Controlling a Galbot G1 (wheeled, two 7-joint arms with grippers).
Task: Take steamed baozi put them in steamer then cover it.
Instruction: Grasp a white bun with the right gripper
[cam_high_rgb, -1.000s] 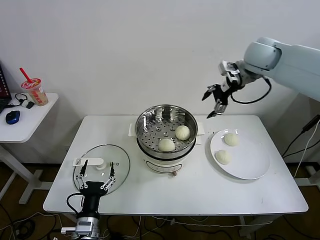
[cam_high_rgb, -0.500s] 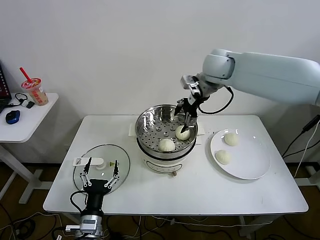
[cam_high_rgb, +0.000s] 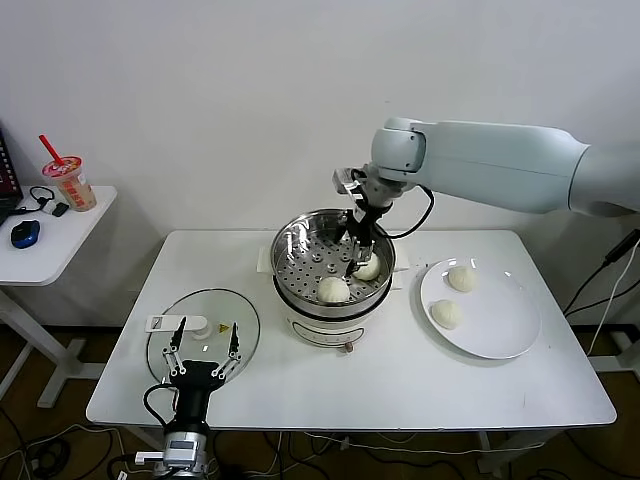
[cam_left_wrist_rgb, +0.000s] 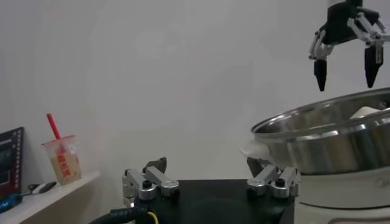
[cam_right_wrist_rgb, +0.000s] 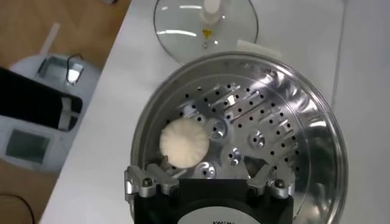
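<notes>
Where a second ago the right gripper (cam_high_rgb: 356, 250) hung high over the desk's (cam_high_rgb: 400, 380) back edge between steamer (cam_high_rgb: 333, 262) and plate (cam_high_rgb: 500, 325), it has now swung across and hangs, fingers spread and holding nothing, over the steamer's tray just above one baozi (cam_high_rgb: 369, 268). A second baozi (cam_high_rgb: 333, 290) lies on the tray nearer the front. Two more baozi (cam_high_rgb: 462, 278) (cam_high_rgb: 446, 314) sit on the plate near the desk's right edge, unmoved. The left gripper (cam_high_rgb: 203, 352) waits spread at the front-left corner beside the glass lid (cam_high_rgb: 205, 325), slightly shifted.
</notes>
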